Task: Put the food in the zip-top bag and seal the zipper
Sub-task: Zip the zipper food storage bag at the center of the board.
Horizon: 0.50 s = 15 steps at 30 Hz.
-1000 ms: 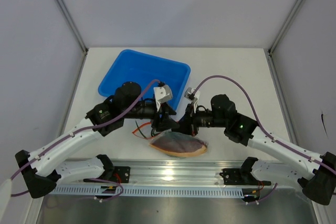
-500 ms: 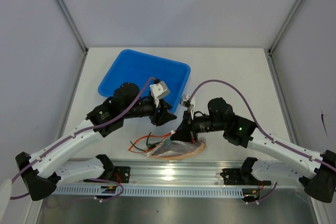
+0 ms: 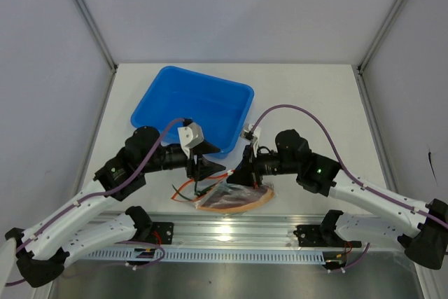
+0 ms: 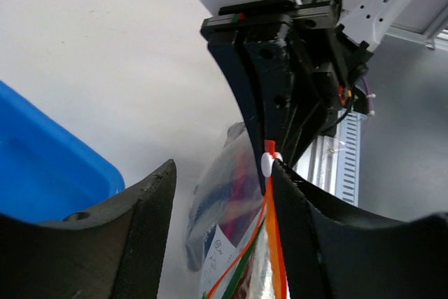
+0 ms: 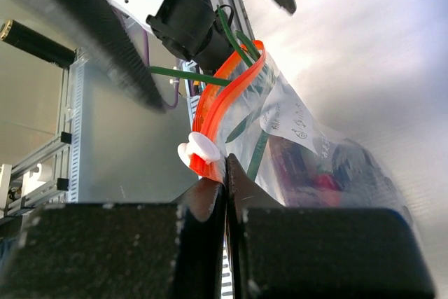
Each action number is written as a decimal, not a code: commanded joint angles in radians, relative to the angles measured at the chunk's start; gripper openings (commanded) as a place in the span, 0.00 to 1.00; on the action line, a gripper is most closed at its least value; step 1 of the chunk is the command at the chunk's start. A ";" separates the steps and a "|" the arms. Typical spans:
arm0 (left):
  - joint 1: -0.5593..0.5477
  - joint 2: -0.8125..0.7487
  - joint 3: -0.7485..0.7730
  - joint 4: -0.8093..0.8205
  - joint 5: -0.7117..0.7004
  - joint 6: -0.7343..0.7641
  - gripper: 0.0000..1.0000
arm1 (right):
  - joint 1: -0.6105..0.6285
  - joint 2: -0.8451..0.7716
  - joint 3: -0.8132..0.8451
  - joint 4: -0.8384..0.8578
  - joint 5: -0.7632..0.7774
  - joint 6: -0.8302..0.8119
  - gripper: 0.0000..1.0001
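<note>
Top external view: left hand (image 3: 215, 169), half open, is above and beside the zipper (image 4: 274, 243) of the bag (image 3: 234, 199), food (image 5: 318, 173) inside, at the worktop's (image 3: 315, 96) near edge; right hand (image 3: 236, 173) pinches its white-tipped end. Green stems (image 5: 183, 73) poking from the mouth could block the seal.

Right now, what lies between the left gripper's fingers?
Nothing yet, the zip-top bag is below and beyond the fingers; the left gripper stands open. Left wrist view shows it.
</note>
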 commanded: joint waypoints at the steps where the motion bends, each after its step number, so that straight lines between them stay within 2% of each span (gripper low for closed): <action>1: 0.007 0.018 -0.009 0.049 0.096 0.040 0.61 | 0.001 0.010 0.041 0.011 0.021 -0.001 0.00; 9: -0.053 0.054 0.006 0.036 0.064 0.053 0.64 | -0.013 0.017 0.054 0.011 0.010 0.005 0.00; 15: -0.068 0.064 0.005 0.047 0.054 0.052 0.60 | -0.016 0.025 0.063 0.008 0.010 0.010 0.00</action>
